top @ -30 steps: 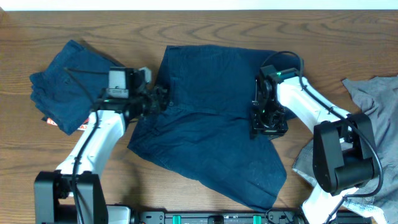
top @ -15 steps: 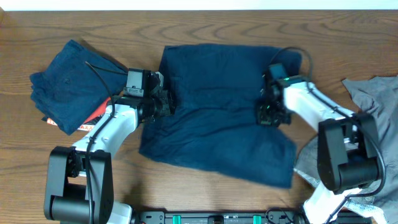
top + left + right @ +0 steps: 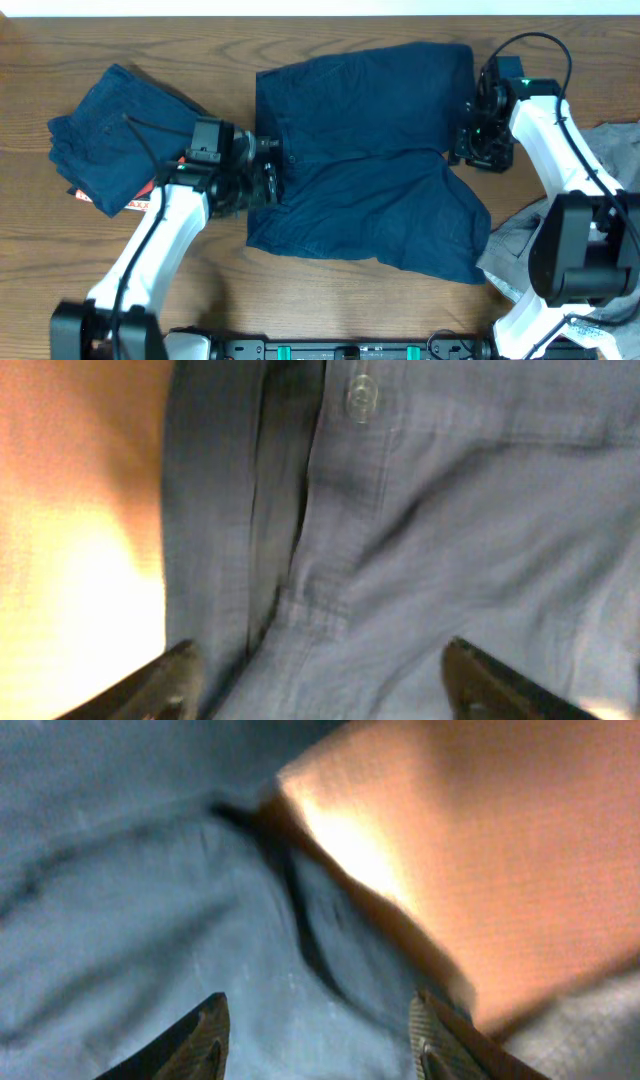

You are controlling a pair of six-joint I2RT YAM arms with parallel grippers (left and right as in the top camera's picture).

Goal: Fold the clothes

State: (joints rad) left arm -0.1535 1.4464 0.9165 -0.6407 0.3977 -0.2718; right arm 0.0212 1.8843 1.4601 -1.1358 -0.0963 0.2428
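A pair of dark navy shorts (image 3: 370,150) lies spread flat in the middle of the table. My left gripper (image 3: 268,172) is at its left edge, over the waistband. In the left wrist view the gripper (image 3: 320,690) is open, fingers wide apart over the cloth, and a small clear button (image 3: 362,395) shows above. My right gripper (image 3: 478,142) is at the shorts' right edge. In the right wrist view it (image 3: 322,1045) is open over the navy cloth (image 3: 130,900), where the cloth meets bare table.
A folded navy pile (image 3: 110,135) lies at the far left with a red and white tag (image 3: 140,203) sticking out under it. A grey garment (image 3: 610,190) lies crumpled at the right edge. The wooden table (image 3: 330,300) shows in front.
The shorts have been drawn out flatter, their right edge now further right and back. My right gripper moved back and right. My left gripper moved a little towards the front.
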